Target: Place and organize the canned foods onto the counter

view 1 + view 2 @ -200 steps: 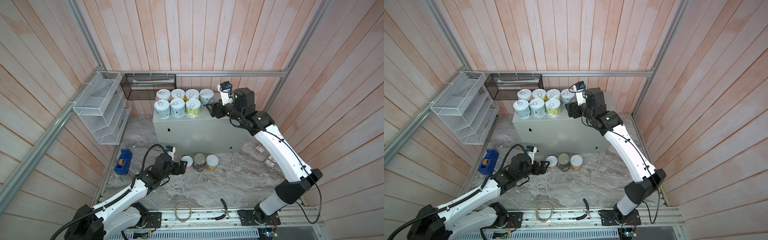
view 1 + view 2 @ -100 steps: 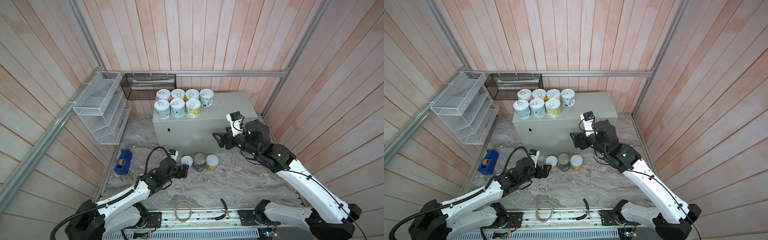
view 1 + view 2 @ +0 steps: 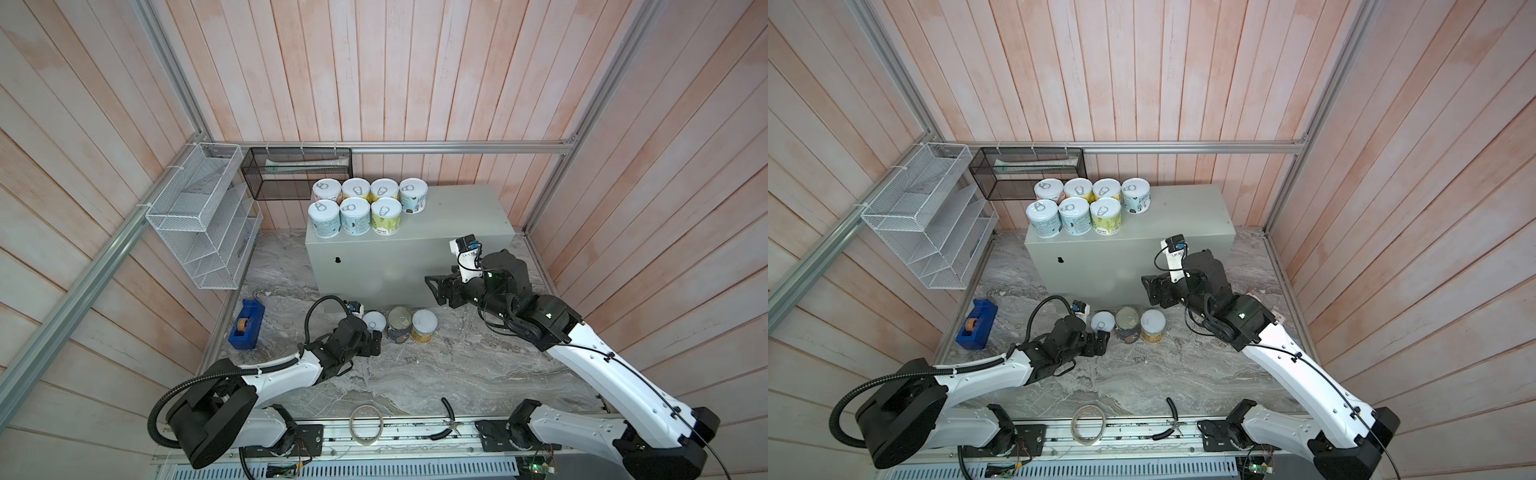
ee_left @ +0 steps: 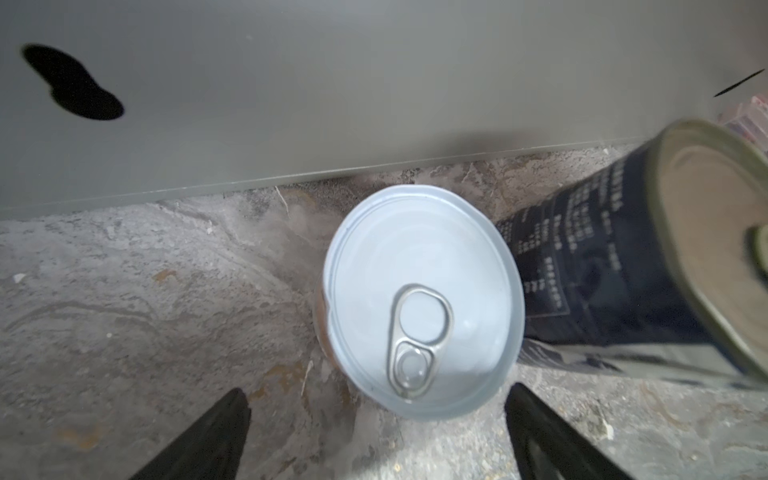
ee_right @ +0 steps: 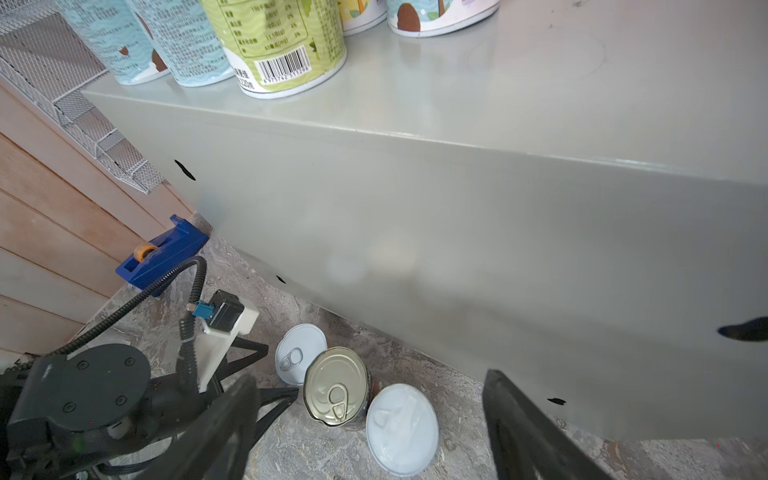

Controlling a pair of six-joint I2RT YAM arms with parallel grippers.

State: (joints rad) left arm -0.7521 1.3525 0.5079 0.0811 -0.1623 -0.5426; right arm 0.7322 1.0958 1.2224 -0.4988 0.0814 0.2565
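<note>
The pale grey-green metal box counter (image 3: 457,216) carries seven pastel-labelled pull-tab cans (image 3: 355,205) at its left end, four behind three. On the grey marble floor (image 3: 436,374) just before its front stand three more in a row: a short silver-lidded can (image 4: 419,299), a taller dark navy can (image 3: 400,328) and a white-lidded yellow can (image 3: 424,323). The left gripper (image 3: 374,341), jaws apart, flanks the silver-lidded can's near edge without touching. The right gripper (image 3: 433,289), jaws apart and empty, hangs before the counter's front, right of that row.

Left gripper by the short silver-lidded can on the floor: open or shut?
Open. In the left wrist view the left gripper's black fingers stand apart, either side of the short silver-lidded can, not touching it.
</note>
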